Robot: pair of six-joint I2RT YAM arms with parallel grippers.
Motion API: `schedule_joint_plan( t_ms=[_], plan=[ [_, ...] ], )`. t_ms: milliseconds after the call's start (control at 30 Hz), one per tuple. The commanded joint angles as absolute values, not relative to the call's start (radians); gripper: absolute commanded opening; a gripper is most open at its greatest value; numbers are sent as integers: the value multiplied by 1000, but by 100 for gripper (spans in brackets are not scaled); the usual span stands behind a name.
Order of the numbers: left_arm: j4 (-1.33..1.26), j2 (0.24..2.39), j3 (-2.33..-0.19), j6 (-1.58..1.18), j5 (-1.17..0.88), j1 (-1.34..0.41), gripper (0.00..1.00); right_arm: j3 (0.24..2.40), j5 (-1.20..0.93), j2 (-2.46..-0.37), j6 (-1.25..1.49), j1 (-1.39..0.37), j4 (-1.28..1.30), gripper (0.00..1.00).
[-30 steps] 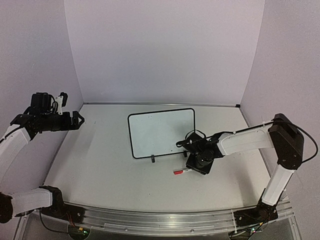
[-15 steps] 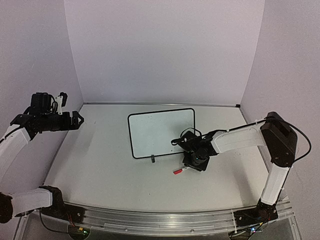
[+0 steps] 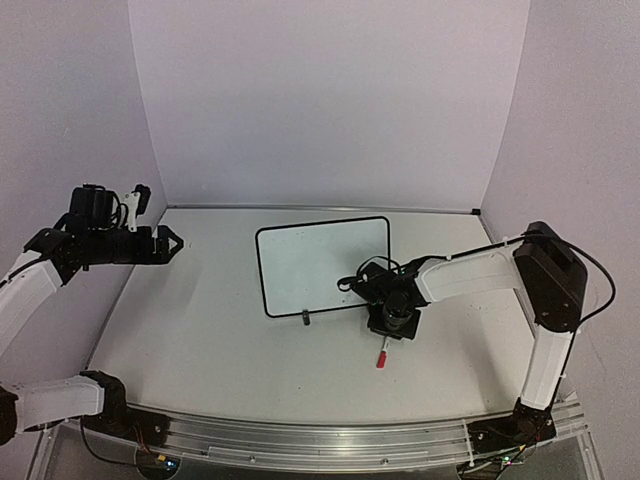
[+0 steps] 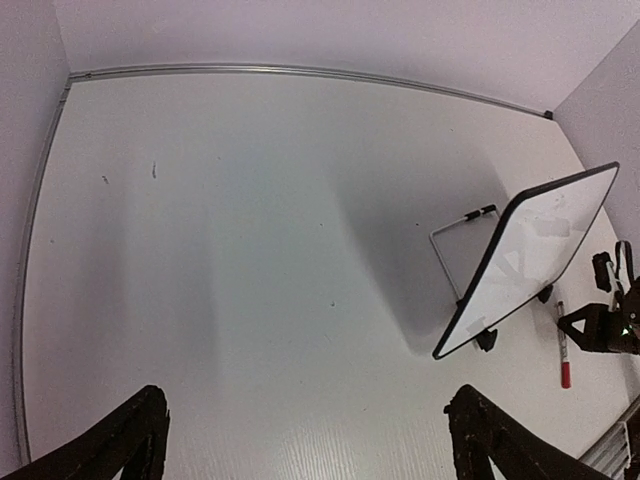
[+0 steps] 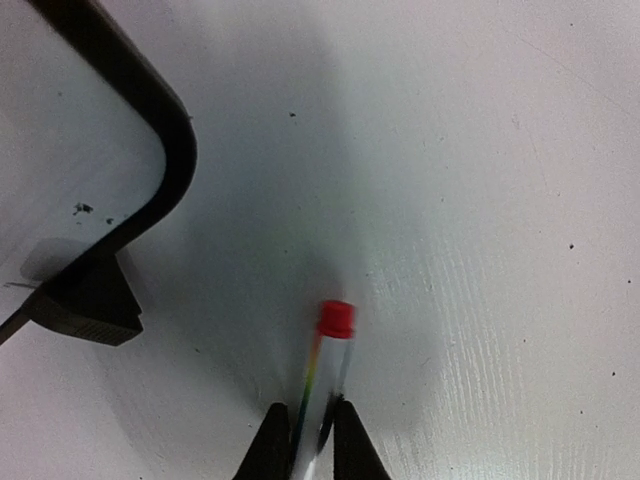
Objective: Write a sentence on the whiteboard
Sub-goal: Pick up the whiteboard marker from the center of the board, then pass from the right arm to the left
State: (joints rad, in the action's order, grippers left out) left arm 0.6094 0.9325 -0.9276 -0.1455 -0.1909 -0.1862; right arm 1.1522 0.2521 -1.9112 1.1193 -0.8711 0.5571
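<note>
The whiteboard (image 3: 320, 262) stands tilted on its feet at mid-table; its face looks blank and no sentence shows on it. It also shows in the left wrist view (image 4: 530, 255), and its lower corner shows in the right wrist view (image 5: 150, 110). My right gripper (image 3: 392, 325) (image 5: 310, 430) is just right of the board's near right corner. It is shut on the slim marker (image 5: 325, 370), whose red cap (image 3: 379, 362) points toward the table's near edge. My left gripper (image 3: 170, 243) (image 4: 305, 440) is open and empty, held high at the far left.
A black foot (image 5: 85, 300) of the board sits close to the left of the marker. A wire stand (image 4: 455, 225) props the board from behind. The table's back edge (image 4: 300, 72) meets the wall.
The right gripper shifted slightly left and turned, swinging the marker's red cap from pointing left to pointing at the near edge. The left gripper moved a little to the right.
</note>
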Motion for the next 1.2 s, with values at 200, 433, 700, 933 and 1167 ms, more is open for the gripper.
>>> schedule_joint_plan(
  t_ms=[200,433,700,933,1167],
  plan=[
    [569,913,-976,-382,-173,-480,94,1111,295,-1782,1122,-867,598,0],
    [425,913,-951,-534,-181,-653,89,1022,252,-1554,1142,-868,534,0],
    [262,1119,-1036,-566,-13,-1037,90,1035,227,-1294,1152,-881,397,0],
    [74,1347,-1122,-576,-39,-1161,92,1127,282,-1306,1170,-948,312,0],
    [39,1469,-1170,-607,-29,-1174,92,1125,291,-1333,1212,-981,215,0]
  ],
)
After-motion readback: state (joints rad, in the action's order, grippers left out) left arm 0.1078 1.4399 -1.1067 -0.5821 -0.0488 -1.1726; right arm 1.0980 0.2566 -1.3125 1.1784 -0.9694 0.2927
